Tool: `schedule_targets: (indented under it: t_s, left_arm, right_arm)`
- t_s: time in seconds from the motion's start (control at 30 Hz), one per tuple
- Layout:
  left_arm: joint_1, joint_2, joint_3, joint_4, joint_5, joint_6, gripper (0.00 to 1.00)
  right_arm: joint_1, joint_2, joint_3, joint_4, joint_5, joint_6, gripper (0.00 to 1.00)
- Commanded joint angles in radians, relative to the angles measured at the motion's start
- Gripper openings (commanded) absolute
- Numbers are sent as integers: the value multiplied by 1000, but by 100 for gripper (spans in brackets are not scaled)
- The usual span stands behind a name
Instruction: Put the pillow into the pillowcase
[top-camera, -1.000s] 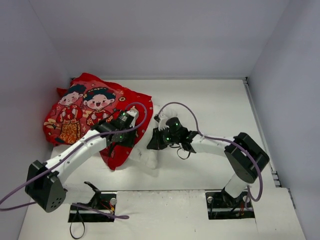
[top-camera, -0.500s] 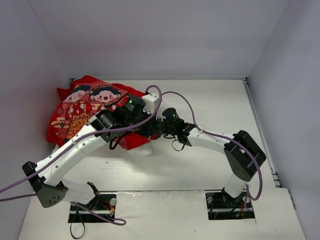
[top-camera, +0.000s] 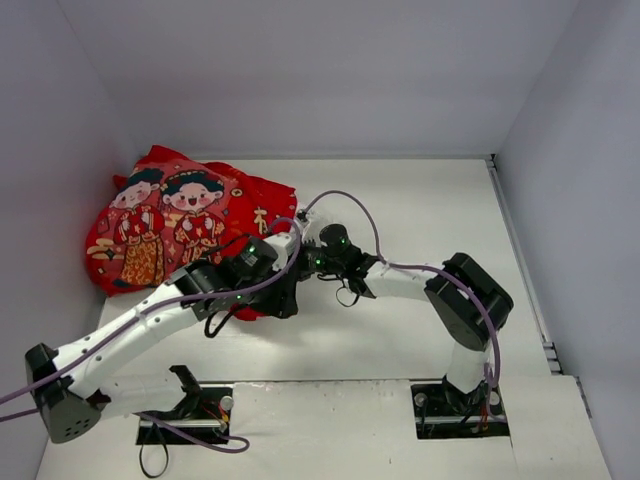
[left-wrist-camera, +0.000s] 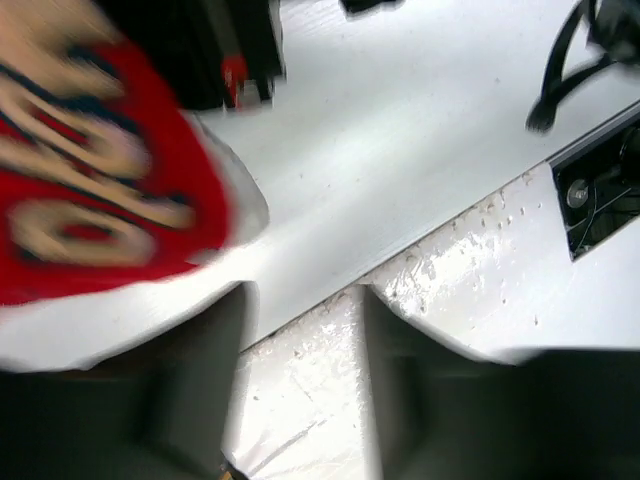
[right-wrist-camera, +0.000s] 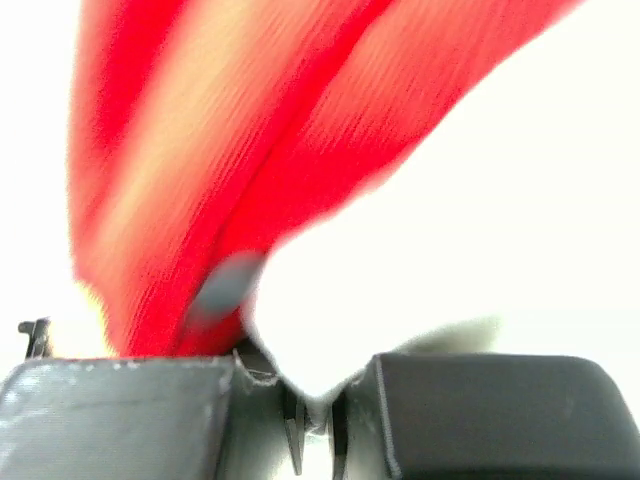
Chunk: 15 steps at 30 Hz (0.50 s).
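Left pincer (left-wrist-camera: 305, 340) pulled back, spread beside pillowcase (left-wrist-camera: 90, 200); right pincer (right-wrist-camera: 312, 425) pinching pillow (right-wrist-camera: 420, 230).

- My left arm (top-camera: 130, 325) and right arm (top-camera: 405, 283): white tubes, black joints;
- purple cables (top-camera: 375, 235) loop along both;
- small green lights (top-camera: 340, 241) on the wrists;
- black base plates (top-camera: 462, 412);
- fingers (right-wrist-camera: 480, 410) dark grey, blocky.
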Motion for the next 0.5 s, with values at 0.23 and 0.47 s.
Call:
schedule_targets:
  t_s: [0.23, 0.47]
  left_arm:
    - [-16, -120, -114, 18, -277, -164, 72]
    - [-13, -11, -102, 24, -442, -153, 72]
  right_arm:
    - [-6, -87, 31, 214, 92, -21, 0]
    - [1, -76, 32, 206, 91, -30, 0]
